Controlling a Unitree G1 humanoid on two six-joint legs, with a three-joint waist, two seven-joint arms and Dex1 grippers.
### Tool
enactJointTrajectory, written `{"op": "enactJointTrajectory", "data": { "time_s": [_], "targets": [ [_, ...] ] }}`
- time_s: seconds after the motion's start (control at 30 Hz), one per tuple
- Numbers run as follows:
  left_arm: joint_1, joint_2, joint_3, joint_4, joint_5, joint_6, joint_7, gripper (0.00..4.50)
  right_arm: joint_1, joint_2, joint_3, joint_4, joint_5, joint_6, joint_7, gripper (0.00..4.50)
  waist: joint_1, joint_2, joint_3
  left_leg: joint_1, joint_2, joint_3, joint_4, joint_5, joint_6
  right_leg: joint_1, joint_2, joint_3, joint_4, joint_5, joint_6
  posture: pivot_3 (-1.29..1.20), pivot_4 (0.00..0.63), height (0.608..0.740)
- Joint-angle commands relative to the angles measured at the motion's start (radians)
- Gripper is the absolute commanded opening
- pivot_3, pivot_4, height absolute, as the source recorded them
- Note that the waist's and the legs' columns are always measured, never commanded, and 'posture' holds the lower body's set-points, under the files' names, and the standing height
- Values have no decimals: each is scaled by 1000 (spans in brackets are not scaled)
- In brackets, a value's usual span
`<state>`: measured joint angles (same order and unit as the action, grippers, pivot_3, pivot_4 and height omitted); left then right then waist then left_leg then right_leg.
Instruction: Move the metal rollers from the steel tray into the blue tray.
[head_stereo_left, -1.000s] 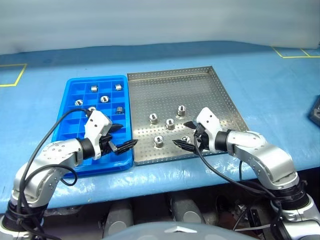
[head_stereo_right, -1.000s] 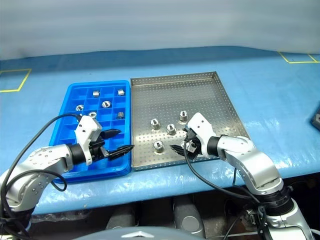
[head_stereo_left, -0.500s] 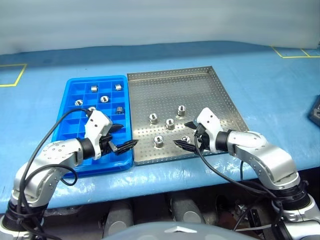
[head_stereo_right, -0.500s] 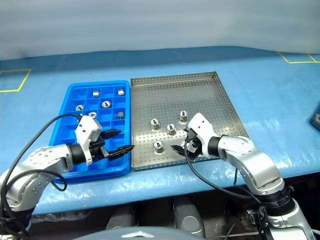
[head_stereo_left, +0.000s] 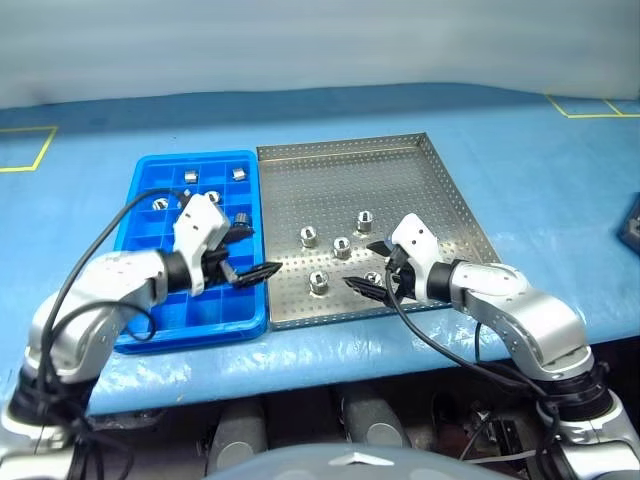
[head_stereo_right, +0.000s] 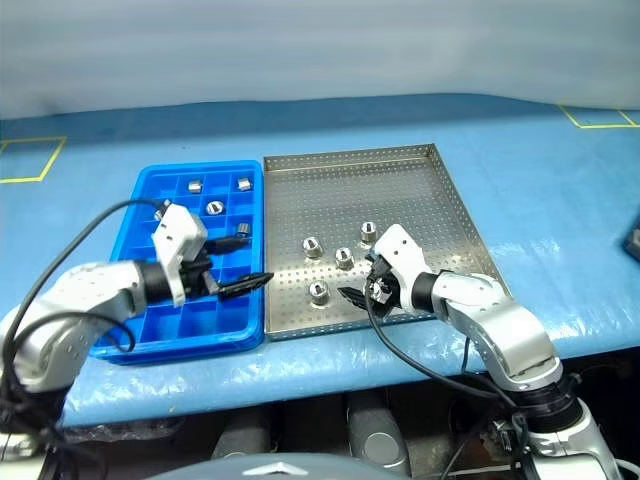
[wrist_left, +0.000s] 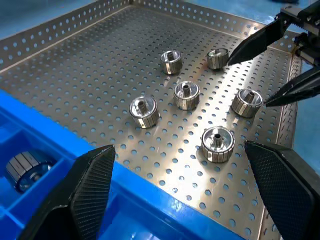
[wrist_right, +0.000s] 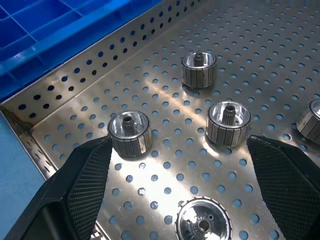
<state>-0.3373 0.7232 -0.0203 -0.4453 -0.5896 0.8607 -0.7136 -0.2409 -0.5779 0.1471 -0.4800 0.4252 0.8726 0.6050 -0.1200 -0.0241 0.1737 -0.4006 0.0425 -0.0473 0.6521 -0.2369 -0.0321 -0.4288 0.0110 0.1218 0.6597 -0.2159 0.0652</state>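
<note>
Blue gridded plastic tray (head_stereo_left: 150, 310) already holds several rollers, and the left gripper (head_stereo_left: 248, 253), wide open and empty, has lifted toward the perforated steel tray (head_stereo_left: 400, 165), where six shiny metal rollers (head_stereo_left: 341, 247) wait beside the open, empty right gripper (head_stereo_left: 372, 268).

Head stereo overhead; wrist close-ups

Six shiny ribbed metal rollers (head_stereo_left: 341, 247) stand upright, apart, on the perforated steel tray (head_stereo_left: 400, 170), toward its near edge. Touching its left rim, the blue tray (head_stereo_left: 150, 320) holds perhaps five more in far compartments.
</note>
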Motion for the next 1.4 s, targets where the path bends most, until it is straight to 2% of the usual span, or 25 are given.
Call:
{"op": "enactJointTrajectory", "data": {
  "time_s": [0.03,0.2,0.43,0.77,1.03,1.13,1.33,1.37,1.4],
  "targets": [
    [-140,-10,-82,92,43,-33,-69,4476,13,13,-13,-39,-6,-34,-16,4500,-2,0,0,0,0,0,0,0,0,0,0,0,0,1,1,-114,150,740],
    [-341,-92,-199,346,141,-113,-151,4476,46,39,-24,-59,-8,-42,-51,4500,-12,0,0,-1,0,0,0,0,0,0,0,0,-1,3,5,-162,150,740],
    [-509,-167,-328,685,301,-223,-265,4476,89,65,-43,-99,-1,-39,-90,4500,-45,0,0,-1,0,0,-1,0,0,-1,0,0,0,3,5,-212,150,740],
    [-558,-232,-443,934,492,-324,-353,4476,124,94,-57,-127,4,-37,-129,4500,-92,0,0,-1,0,-1,-2,0,1,-1,0,1,0,2,6,-244,150,740],
    [-552,-262,-451,1011,589,-352,-345,4476,131,106,-59,-131,7,-37,-141,4500,-113,0,0,-1,0,-1,-2,0,1,-1,0,1,0,2,6,-241,150,740],
    [-550,-270,-442,1022,609,-355,-341,3872,132,107,-59,-130,8,-38,-143,4500,-113,0,0,-1,0,-1,-1,0,1,-1,0,1,1,3,7,-237,150,740],
    [-539,-269,-431,996,628,-368,-349,1887,127,110,-57,-118,10,-43,-148,4500,-112,0,0,-1,-1,-1,-1,0,1,-1,0,1,1,3,7,-223,150,740],
    [-536,-268,-425,988,628,-366,-351,1680,124,111,-53,-114,8,-45,-148,4500,-112,0,0,-1,-1,-1,-1,0,1,-1,0,1,1,3,7,-219,150,740],
    [-535,-264,-419,979,626,-365,-353,1690,120,114,-51,-110,7,-45,-148,4500,-112,0,0,-1,0,-1,-1,0,1,-1,0,1,1,3,7,-211,150,740]
  ]
}}
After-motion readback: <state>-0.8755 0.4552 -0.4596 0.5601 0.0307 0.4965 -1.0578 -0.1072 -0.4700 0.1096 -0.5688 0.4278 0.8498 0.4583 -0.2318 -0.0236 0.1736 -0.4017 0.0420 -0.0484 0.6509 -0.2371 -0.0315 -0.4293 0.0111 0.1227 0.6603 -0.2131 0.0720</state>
